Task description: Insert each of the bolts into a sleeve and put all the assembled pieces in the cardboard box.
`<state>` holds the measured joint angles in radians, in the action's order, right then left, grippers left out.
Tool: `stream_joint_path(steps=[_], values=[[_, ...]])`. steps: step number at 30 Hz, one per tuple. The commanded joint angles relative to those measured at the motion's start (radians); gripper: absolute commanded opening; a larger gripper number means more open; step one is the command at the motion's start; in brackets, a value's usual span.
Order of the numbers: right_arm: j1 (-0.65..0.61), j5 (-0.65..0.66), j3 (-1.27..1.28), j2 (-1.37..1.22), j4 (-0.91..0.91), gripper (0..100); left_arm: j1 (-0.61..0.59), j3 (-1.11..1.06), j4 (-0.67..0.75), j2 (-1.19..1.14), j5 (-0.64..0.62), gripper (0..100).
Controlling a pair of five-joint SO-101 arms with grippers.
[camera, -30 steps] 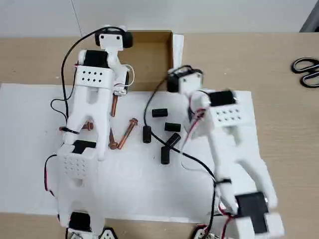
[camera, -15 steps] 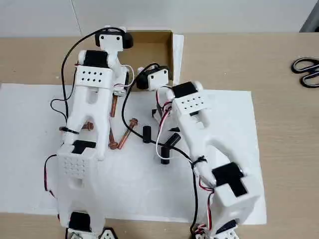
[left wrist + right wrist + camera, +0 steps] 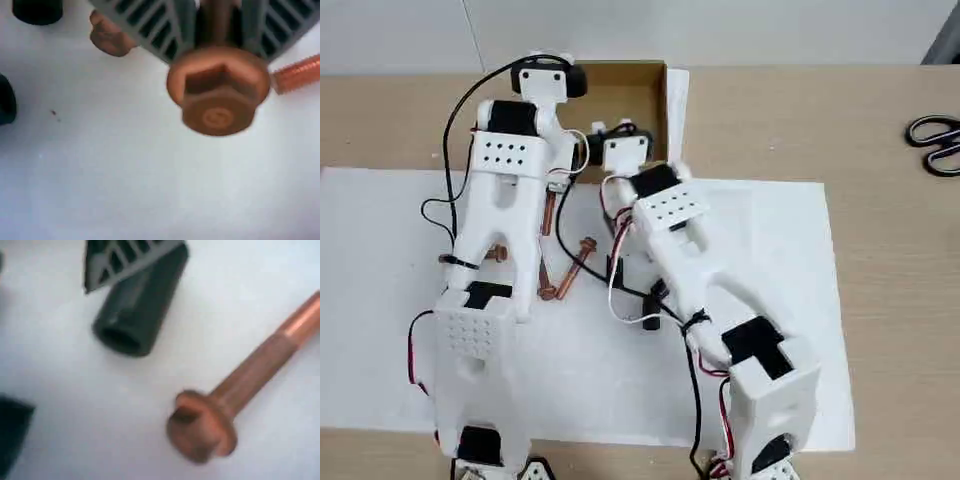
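One bolt [image 3: 218,95] is clamped in the left gripper [image 3: 218,27], with the jaws clenched on the shank just behind the hex flange head. In the high view it sits over the paper [image 3: 380,300], near the front wall of the box [image 3: 620,66]. Other bolts [image 3: 576,262] lie loose on the paper beside the left arm. The right gripper [image 3: 100,275] is right at a black sleeve [image 3: 137,310], whose open bore faces the wrist camera; a loose bolt lies nearby. Whether the sleeve is gripped or only overlapped, I cannot tell. Handling, judged: the bolts look like metal, so stiff, dense for their size and smooth on the plain shank, and likely to roll or slip in a shallow pinch. The best hold is on the shank close to the head, as it is now, leaving the threaded end free to enter. The sleeve looks like a light, rigid tube, round and prone to rolling, and it will twist in the jaws if pinched near one end. Take it across mid-barrel and keep the bore mouth unobstructed. Neither part looks fragile. The main risk is misalignment: the fit looks close, and a tilted sleeve would jam on the thread instead of sliding on.
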<state>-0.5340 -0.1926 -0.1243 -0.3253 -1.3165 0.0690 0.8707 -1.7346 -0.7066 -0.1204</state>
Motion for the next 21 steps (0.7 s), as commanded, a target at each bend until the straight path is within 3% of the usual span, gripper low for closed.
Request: stream_joint_path(steps=[1, 8, 21], values=[[-0.041, -0.044, -0.063, 0.01, -0.068, 19.1, 0.003, -0.012, -0.015, 0.075, 0.005, 0], [-0.096, -0.051, -0.233, 0.01, -0.214, 19.1, 0.002, -0.053, -0.002, 0.075, 0.005, 0], [-0.177, -0.051, -0.258, -0.062, -0.16, 19.1, 0.002, -0.059, 0.005, 0.075, 0.005, 0]])
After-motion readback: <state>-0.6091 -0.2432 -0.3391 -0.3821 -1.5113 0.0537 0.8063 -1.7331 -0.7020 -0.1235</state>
